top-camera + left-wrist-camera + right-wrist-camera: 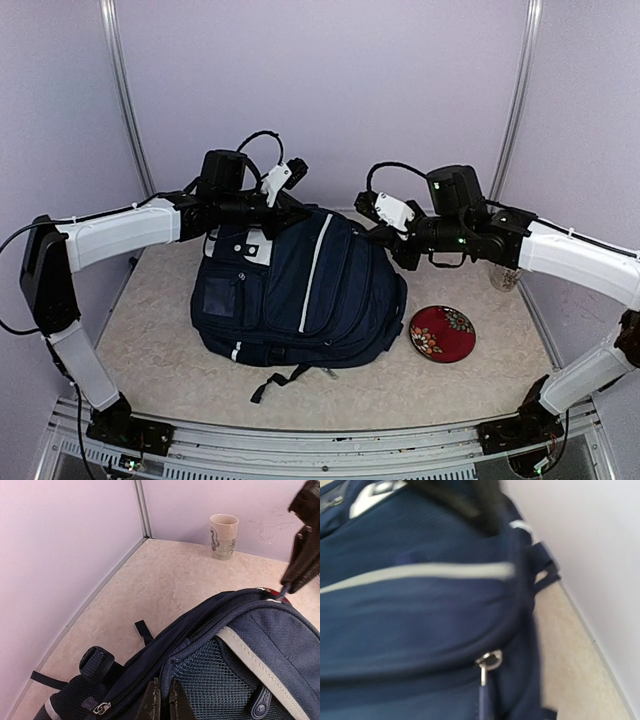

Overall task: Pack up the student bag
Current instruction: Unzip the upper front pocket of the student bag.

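Note:
The student bag [300,285], dark navy with a white stripe, is held propped up in the middle of the table. My left gripper [293,213] is at its far top edge. In the left wrist view the dark fingers [150,702] are shut on a fold of the bag's fabric next to a mesh pocket [215,680]. My right gripper [382,237] is at the bag's upper right edge, shut on a zipper pull [280,593]. The right wrist view is blurred. It shows the silver zipper slider [489,660] with its pull running down out of frame, and dark gripper fingers at the top.
A round red patterned item [442,332] lies on the table right of the bag. A beige cup [505,277] stands at the right wall, also visible as the cup [223,536]. A black strap [275,382] trails from the bag's near edge. Walls close in on three sides.

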Robot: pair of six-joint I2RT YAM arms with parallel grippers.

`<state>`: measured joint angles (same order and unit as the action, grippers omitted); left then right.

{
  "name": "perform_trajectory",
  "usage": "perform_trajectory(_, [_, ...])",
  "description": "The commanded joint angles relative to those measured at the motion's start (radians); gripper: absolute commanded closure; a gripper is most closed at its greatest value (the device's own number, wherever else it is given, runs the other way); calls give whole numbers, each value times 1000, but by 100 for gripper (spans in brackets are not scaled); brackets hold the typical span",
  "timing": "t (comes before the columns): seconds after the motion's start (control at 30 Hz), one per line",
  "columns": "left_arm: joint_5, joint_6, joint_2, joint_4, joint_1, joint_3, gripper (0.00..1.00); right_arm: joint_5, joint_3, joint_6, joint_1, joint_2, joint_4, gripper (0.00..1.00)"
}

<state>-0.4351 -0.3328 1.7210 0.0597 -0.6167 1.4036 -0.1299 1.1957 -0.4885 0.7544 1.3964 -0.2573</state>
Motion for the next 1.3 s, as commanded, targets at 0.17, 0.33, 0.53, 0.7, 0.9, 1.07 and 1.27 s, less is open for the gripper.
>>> perform_trajectory(0.17, [246, -15, -146, -160, 43, 15, 100, -3, -79, 50, 143, -96, -153, 100])
perform_trajectory(0.33, [253, -1, -184, -204, 25, -22, 100, -31, -205, 169, 177, -102, -24, 100])
perform_trajectory(0.53, [334, 58, -180, -212, 20, -11, 100, -144, -347, 333, 255, -86, 223, 100])
perform_trajectory(0.7, [373, 83, -174, -228, 13, -22, 100, -149, -419, 434, 339, -51, 343, 100])
perform_trajectory(0.9, [365, 129, -169, -242, 11, -26, 100, -158, -333, 473, 366, 117, 494, 100])
perform_trajectory(1.07, [365, 128, -175, -245, 5, -36, 100, -136, -261, 471, 396, 233, 513, 100])
perform_trajectory(1.27, [332, 108, -198, -285, 4, -90, 100, -151, -209, 493, 408, 219, 509, 90])
